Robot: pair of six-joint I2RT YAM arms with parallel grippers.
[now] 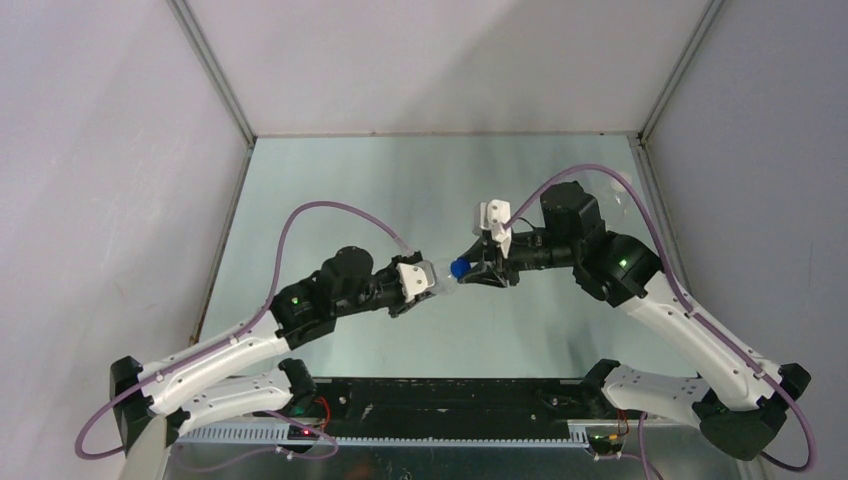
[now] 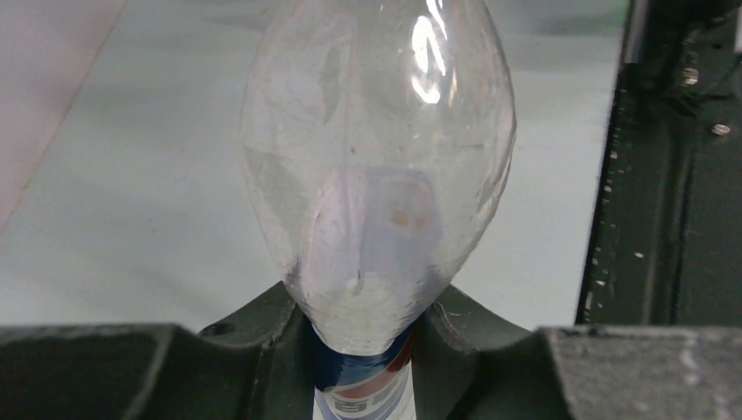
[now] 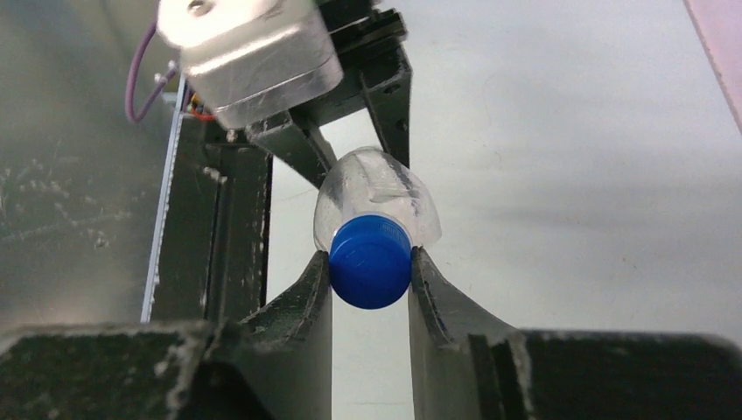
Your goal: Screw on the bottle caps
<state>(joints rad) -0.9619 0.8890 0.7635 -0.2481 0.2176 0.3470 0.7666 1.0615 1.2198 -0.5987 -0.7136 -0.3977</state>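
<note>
Bottle (image 2: 376, 157) tilted, cap (image 3: 371, 261) toward right tool (image 1: 463, 268)

A pale green, faintly reflective tabletop (image 1: 400, 190) fills the floor of a plain enclosure. A white back wall (image 1: 440, 60) stands along its far edge, and grey side walls (image 1: 90, 200) rise from its left and right edges. Slanting metal struts (image 1: 215, 75) meet its two far corners. A black plate (image 1: 450, 405) runs along the near edge, with a slotted pale rail (image 1: 240, 433) just in front.
</note>
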